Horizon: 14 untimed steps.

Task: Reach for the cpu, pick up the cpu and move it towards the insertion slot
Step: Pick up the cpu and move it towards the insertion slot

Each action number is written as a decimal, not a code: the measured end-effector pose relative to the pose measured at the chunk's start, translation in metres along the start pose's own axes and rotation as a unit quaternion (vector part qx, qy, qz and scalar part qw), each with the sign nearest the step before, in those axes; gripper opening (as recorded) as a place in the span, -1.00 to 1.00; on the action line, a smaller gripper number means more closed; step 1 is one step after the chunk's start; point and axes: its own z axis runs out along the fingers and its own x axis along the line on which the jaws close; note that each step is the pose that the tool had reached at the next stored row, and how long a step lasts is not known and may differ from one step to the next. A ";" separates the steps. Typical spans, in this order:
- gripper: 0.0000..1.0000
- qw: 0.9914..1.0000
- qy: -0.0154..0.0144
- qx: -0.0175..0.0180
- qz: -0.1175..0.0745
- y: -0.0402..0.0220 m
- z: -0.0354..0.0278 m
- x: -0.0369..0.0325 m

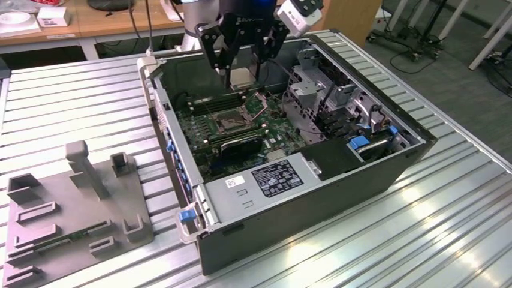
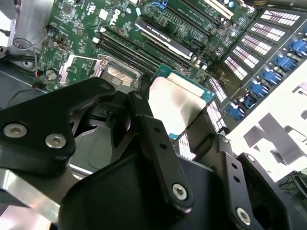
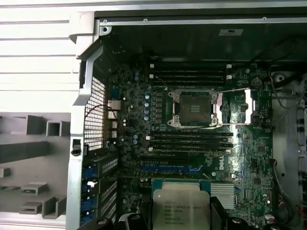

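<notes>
A metal table (image 1: pixel 448 228) with long ribs stands in the exterior view. On it lies an open computer case (image 1: pixel 320 198), dark, with its side removed so that the inside is seen from above. Beside the case, toward the exterior view's left, stands a grey plastic tray (image 1: pixel 72 222) with upright posts and rectangular recesses; a long thin green circuit strip (image 1: pixel 76 236) lies in it.

Inside the case a green circuit board (image 3: pixel 259 163) covers the floor. Long black memory slots (image 3: pixel 192 141) run on both sides of the insertion slot (image 3: pixel 194 108), a dark square socket with a silvery bracket around it; in the first wrist view its cover plate is folded open to one side. In the exterior view the insertion slot (image 1: pixel 226 123) sits near the middle of the board.

The robot arm comes down from the top of the exterior view, and the gripper (image 1: pixel 242 77) hangs above the far part of the open case. Its black jaws are closed narrowly on two opposite edges of the cpu (image 1: pixel 241 78), which is held in the air and touches nothing else. In the second wrist view the cpu (image 2: pixel 180 103) shows its silvery plate and thin blue-green rim between the fingers (image 2: pixel 158 143). In the first wrist view the cpu (image 3: pixel 181 206) is above the board, apart from the insertion slot, with the memory slots between them.
</notes>
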 end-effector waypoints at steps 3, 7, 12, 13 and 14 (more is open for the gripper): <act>0.09 1.000 0.000 0.000 0.000 0.0018 0.0003 -0.0004; 0.09 1.000 0.000 0.000 0.000 0.0039 0.0008 -0.0008; 0.09 1.000 0.000 0.000 0.000 0.0066 0.0015 -0.0014; 0.09 1.000 0.000 0.000 0.000 0.0071 0.0016 -0.0015; 0.09 1.000 0.000 0.000 0.000 0.0076 0.0017 -0.0015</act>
